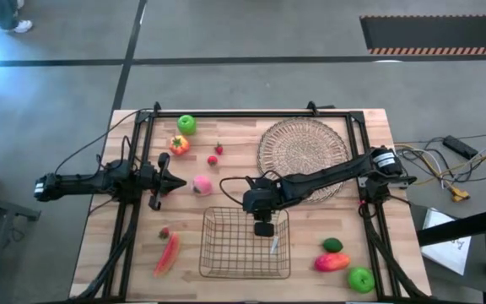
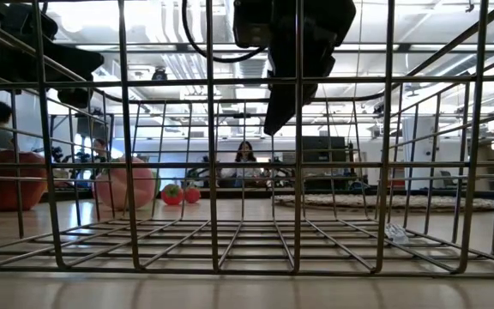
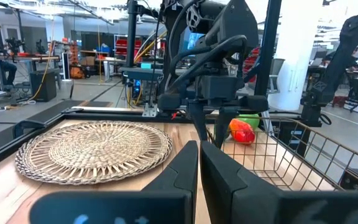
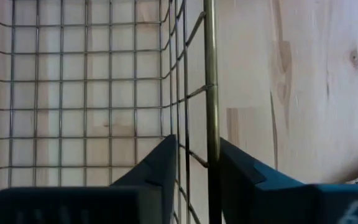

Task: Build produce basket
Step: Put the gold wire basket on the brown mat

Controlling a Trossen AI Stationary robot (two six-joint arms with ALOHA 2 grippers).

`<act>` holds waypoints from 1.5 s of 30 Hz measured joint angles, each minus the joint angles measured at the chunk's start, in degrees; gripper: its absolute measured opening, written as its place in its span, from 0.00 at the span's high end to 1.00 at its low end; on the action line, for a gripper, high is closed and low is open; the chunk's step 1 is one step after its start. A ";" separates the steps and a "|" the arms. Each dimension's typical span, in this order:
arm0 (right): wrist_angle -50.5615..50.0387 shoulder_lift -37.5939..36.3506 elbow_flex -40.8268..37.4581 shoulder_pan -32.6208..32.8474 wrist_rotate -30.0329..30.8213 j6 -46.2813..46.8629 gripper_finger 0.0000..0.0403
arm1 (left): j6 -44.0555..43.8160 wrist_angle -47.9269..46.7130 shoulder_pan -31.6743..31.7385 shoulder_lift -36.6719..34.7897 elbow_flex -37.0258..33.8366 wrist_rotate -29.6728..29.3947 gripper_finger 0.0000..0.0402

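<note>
I have the right gripper (image 1: 263,228) over the far rim of the rectangular wire-grid basket (image 1: 245,262), and in the right wrist view its two dark fingers (image 4: 157,171) straddle the upright wall of that basket (image 4: 211,74), one inside and one outside; whether they are pinching the wire yet I cannot tell, though a sliver of gap shows beside the rim rod. That wire frame looks stiff and light, so I judge it would slide or tip if pulled by one edge.

The round wicker basket (image 1: 302,150) is the one the task means. It lies flat just beyond the wire basket, on the right arm's side: tan, openwork, dish-shaped, empty. It looks light and a little springy; I would leave it and carry produce to it.

The pink peach (image 1: 202,185) sits just to the left-arm side of the wire basket's far corner, the orange-red tomato (image 1: 178,145) and a green apple (image 1: 186,125) farther off that way, tiny strawberries (image 1: 215,154) between. The watermelon slice lies beside the wire basket's left wall; a lime (image 1: 332,245), a red-yellow fruit (image 1: 332,262) and another apple (image 1: 360,278) lie beside its right wall. They look smooth and rounded, apt to roll, so grip across the middle.

The left gripper (image 1: 175,183) waits near the peach, fingers (image 3: 185,168) pressed together.
</note>
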 joint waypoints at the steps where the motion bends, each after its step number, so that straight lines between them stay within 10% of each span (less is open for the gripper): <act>1: -0.01 0.00 -0.01 0.00 0.02 0.00 0.85 | 0.00 -0.02 0.00 0.00 0.00 0.00 1.00; 26: -13.79 -19.61 -5.61 -6.83 7.65 4.12 0.98 | 0.00 0.00 0.00 0.00 0.00 0.00 1.00; 45: -14.20 -52.01 -31.13 -46.00 6.00 7.51 0.98 | 0.00 0.00 0.00 -0.01 0.00 0.00 1.00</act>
